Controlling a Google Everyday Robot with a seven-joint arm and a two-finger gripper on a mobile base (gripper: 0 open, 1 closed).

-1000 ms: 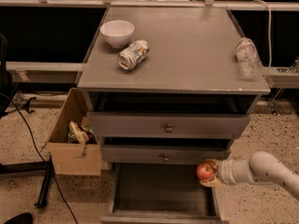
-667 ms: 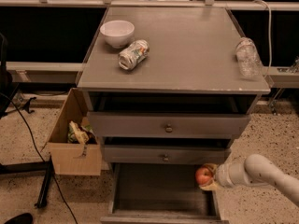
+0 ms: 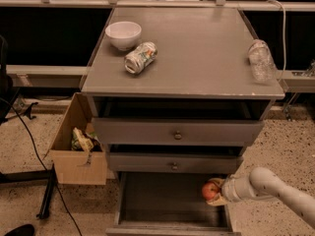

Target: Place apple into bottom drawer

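The bottom drawer [image 3: 162, 200], lowest of 3, stands open, and the apple [image 3: 209, 191] hangs just inside its right wall, pinched in the hand [image 3: 216, 194], so a release here might clip that wall and spill out.

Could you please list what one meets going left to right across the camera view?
Cardboard box → white bowl → crushed can → apple, held in the hand over the right side of the open bottom drawer → plastic bottle.
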